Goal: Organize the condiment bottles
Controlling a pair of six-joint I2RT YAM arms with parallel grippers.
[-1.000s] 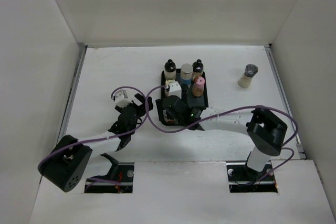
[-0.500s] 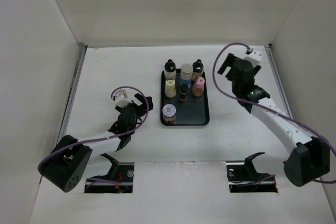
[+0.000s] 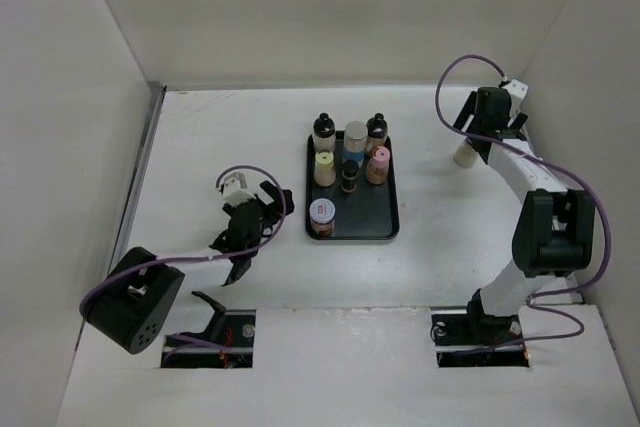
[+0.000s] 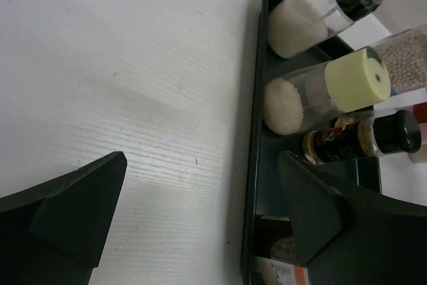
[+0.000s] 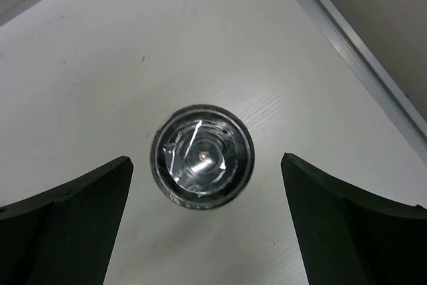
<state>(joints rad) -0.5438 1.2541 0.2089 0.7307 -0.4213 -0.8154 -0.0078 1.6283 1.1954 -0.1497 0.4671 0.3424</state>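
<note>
Seven bottles (image 3: 324, 168) stand on the tray (image 3: 390, 219); one shaker (image 5: 202, 157) is left on the counter (image 3: 220, 127), well apart (far right). The right pincer (image 3: 488, 119) hovers above it, spread wide. The left pincer (image 4: 200, 165), also wide, waits empty beside the tray.

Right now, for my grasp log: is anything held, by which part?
Nothing. The right gripper is open over the grey-capped clear shaker; the left gripper is open beside the black tray.

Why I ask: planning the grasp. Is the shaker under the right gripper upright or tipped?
Upright: the shaker shows its round cap straight on from above.
</note>
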